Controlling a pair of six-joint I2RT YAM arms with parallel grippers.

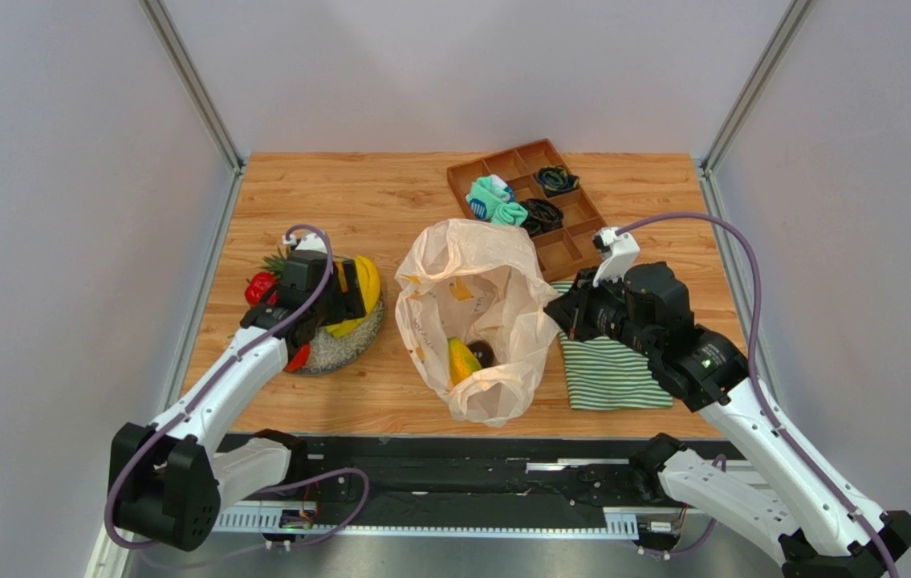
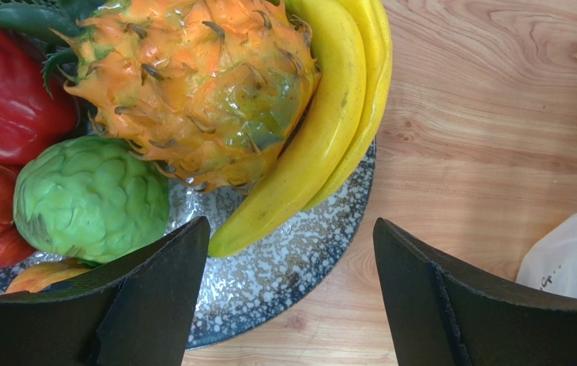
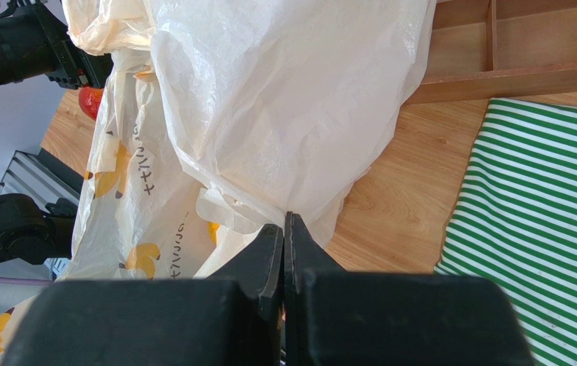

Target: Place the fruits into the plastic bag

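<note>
Arms both stretch forward. Left gripper [image 2: 291, 229] hangs over the speckled plate [image 2: 284, 278] at nine o'clock, jaws wide apart and empty, just above banana [image 2: 322, 130] and pineapple [image 2: 200, 84]. Right gripper [image 3: 284, 223] is pinched together on the plastic bag [image 1: 472, 295], at its three o'clock edge, mid-table.

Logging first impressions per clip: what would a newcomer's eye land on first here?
The cream plastic bag gapes mid-table, its edge pinched in the right tool. To its left, a speckled plate holds a pineapple, bananas and a custard apple, with the left tool open above them.
</note>
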